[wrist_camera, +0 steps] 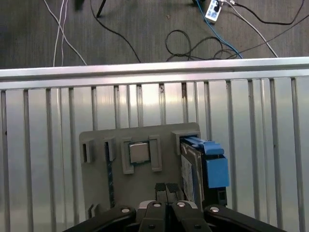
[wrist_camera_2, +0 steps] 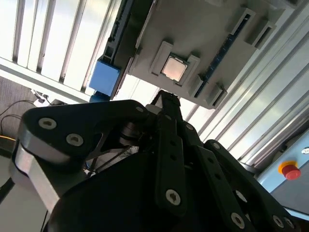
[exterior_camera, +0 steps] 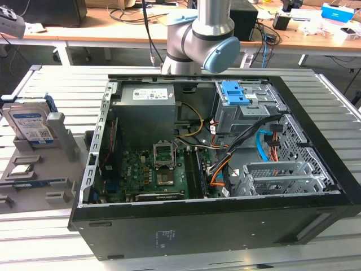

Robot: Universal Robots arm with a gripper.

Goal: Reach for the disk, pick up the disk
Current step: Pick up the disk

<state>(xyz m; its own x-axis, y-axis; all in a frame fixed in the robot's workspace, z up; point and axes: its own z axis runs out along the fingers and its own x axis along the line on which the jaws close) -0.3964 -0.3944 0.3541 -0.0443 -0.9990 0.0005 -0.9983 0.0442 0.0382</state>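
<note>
The disk [exterior_camera: 31, 124] stands upright in a slot of a grey fixture plate [exterior_camera: 34, 175] at the exterior view's left; it is silver with a white-and-blue label and a blue bracket. In the first wrist view the disk [wrist_camera: 192, 169] is seen edge-on with its blue bracket [wrist_camera: 215, 170]. My gripper [wrist_camera: 165, 187] hangs high above the plate, its tips close together and nothing between them, beside the disk and apart from it. The second wrist view has the gripper [wrist_camera_2: 167, 99] pointing at the plate, with the disk's blue bracket [wrist_camera_2: 103, 77] off to one side.
A small square chip [wrist_camera: 139, 153] sits in a holder on the plate, close to the disk. An open black computer case [exterior_camera: 214, 226] lies on the slatted metal table [exterior_camera: 56, 84], with a blue drive caddy [exterior_camera: 234, 93] inside. Cables [wrist_camera: 193, 38] lie on the floor beyond the table edge.
</note>
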